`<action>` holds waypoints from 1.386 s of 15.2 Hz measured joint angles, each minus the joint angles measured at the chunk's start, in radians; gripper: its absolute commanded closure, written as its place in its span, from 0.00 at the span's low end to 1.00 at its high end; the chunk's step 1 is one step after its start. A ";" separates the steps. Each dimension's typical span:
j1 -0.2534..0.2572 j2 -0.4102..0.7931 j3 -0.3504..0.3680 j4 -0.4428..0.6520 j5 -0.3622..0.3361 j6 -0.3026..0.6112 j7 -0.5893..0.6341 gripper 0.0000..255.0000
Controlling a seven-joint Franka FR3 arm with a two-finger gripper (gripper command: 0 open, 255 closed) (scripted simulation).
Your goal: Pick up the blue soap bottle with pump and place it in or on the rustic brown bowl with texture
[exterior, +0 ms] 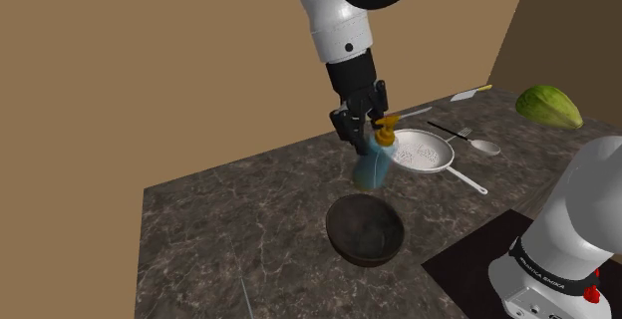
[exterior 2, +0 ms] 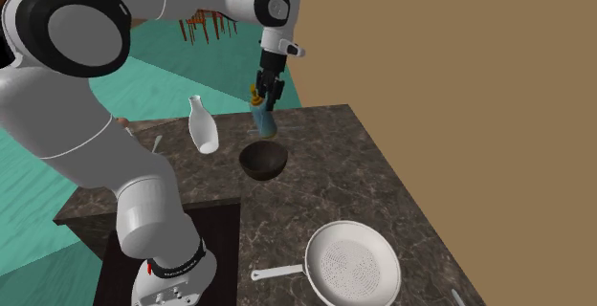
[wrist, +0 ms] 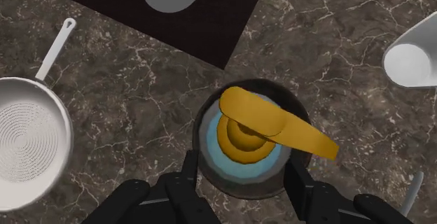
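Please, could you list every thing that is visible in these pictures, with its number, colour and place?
soap bottle: one, blue with orange pump, in the air above the bowl
bowl: one, dark brown, on the counter under the soap bottle
frying pan: one, white with a long handle, on the counter beyond the bowl in the shoulder view
vase: one, white, on the counter near the bowl
spoon: one, pale, beside the frying pan
fruit: one, green, at the shoulder view's right
counter: one, dark marbled
mat: one, black, under the stand
arm: one, white with dark joints
end effector: one, black, shut on the soap bottle
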State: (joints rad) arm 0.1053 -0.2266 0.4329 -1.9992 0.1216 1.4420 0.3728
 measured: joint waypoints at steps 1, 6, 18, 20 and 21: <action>0.005 0.004 0.008 0.002 0.004 0.003 0.013 1.00; 0.011 0.018 0.021 -0.043 0.008 0.061 0.027 1.00; 0.015 0.058 0.036 -0.173 0.002 0.228 0.031 1.00; 0.016 0.060 0.038 -0.185 0.002 0.243 0.032 1.00; 0.016 0.060 0.038 -0.188 0.002 0.245 0.032 1.00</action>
State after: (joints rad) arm 0.1211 -0.1669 0.4707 -2.1873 0.1238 1.6875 0.4045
